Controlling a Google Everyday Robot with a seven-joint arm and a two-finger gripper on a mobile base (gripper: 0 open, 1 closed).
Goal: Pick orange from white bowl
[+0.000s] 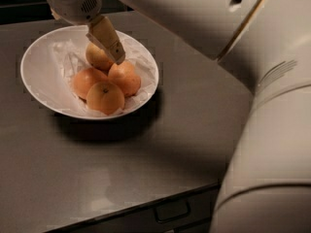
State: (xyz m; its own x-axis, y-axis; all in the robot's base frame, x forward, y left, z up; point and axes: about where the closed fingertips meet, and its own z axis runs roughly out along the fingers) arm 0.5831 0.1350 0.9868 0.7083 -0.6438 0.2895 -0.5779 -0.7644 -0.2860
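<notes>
The white bowl (39,76) with crinkled paper lining stands on the dark table at the left. It holds several oranges. The paler, yellowish orange (96,57) lies at the back of the pile. Three brighter oranges lie in front of it: one on the left (85,80), one at the front (105,98) and one on the right (126,77). My gripper (111,50) reaches down toward the bowl from above. Its tan tip hovers above the oranges. The far side of the pale orange is hidden.
The grey table (184,130) runs to a front edge with a drawer handle (171,210) below it. My large white arm and body (272,130) fill the right side and the top of the view.
</notes>
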